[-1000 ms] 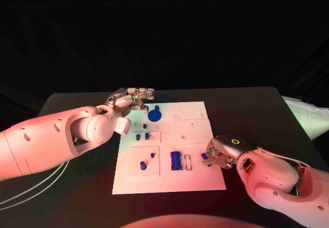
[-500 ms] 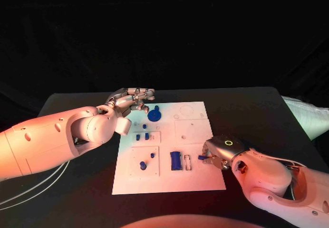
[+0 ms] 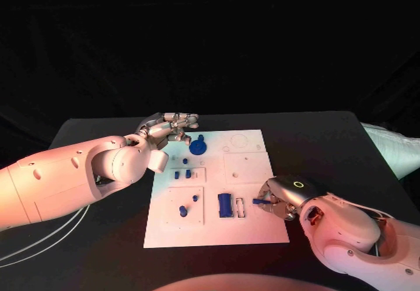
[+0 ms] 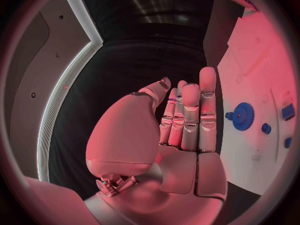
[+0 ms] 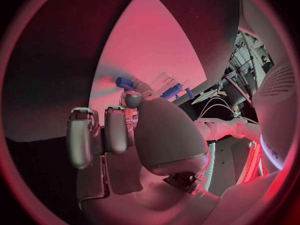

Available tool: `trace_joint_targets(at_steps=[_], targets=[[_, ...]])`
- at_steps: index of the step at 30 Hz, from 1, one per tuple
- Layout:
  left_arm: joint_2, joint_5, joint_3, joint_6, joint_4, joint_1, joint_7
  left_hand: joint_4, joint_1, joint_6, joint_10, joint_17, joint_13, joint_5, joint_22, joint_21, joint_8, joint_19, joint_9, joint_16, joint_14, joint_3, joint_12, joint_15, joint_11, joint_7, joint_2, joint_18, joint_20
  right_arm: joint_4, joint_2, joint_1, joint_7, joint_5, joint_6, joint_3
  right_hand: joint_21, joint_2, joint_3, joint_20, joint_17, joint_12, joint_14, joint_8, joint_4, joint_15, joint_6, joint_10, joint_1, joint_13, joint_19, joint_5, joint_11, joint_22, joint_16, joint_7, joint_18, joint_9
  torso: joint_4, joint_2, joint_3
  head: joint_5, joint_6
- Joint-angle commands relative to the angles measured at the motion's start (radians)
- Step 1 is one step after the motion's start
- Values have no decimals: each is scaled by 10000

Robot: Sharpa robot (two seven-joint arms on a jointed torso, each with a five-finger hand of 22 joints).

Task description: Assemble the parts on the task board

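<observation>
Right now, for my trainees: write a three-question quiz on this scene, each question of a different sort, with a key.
1. True or false: the left hand holds the blue gear.
2. Which hand holds a small blue part? A) left B) right C) neither
3. Fill in: the blue parts lie on the white ___.

Key
1. False. The left hand is open beside the board's far left corner, holding nothing; the gear lies on the board near it.
2. B. The right hand pinches the part over the board's right edge.
3. board
</observation>
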Motion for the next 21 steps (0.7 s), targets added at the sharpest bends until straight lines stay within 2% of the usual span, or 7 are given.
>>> trace_joint_targets(at_steps=[1,4,9,13,21], targets=[[4,-35,5,205,27,-1,-7,-32,80,-83,-59,-9,14,35,-7,-58,31,-84,6,-55,-59,-51,51,-11,-10,-1,14,160,12,110,-28,-22,-131,1850,-803,12,46,-296,854,-8,5,55,500,13,-150,-32,113,113,-324,82,53,15,17,1029,23,-47,-96,292,5,1,-6,2,-11],[-4,-36,4,230,34,-2,-24,-33,83,-88,-67,-8,13,36,-15,-71,31,-89,5,-53,-60,-50,52,-10,-9,1,15,162,12,195,-47,4,-146,2812,-820,40,22,-537,1205,-8,-20,-4,498,12,48,-36,152,150,-696,55,35,95,22,997,-4,-57,-85,331,6,6,-8,9,-22],[-15,-36,4,238,43,-3,-36,-33,83,-88,-67,-8,13,36,-15,-71,31,-89,5,-53,-60,-50,52,-10,-9,1,15,162,12,228,-26,17,-161,3444,-845,53,25,-739,1339,-11,7,59,509,17,264,-38,193,227,-1104,109,43,253,15,1004,13,-62,-86,372,-3,6,-13,17,-36],[-13,-40,4,251,51,-3,-41,-33,83,-88,-67,-8,13,36,-15,-71,31,-89,5,-53,-60,-50,52,-10,-9,1,15,162,12,204,24,24,-169,3817,-883,57,34,-817,1372,-15,34,107,517,22,414,-38,221,269,-1364,151,54,311,13,1017,31,-66,-89,399,9,-1,-21,14,-51],[-16,-69,4,272,64,-3,-38,-43,107,-69,-87,-37,11,39,-31,-96,54,-99,11,-68,-75,-39,64,-8,-11,-6,34,165,14,125,178,70,-175,4101,-962,56,23,-884,1408,-28,47,102,520,60,683,-51,304,294,-1790,177,48,536,-5,1006,36,-96,-85,481,8,2,-7,45,-57]])
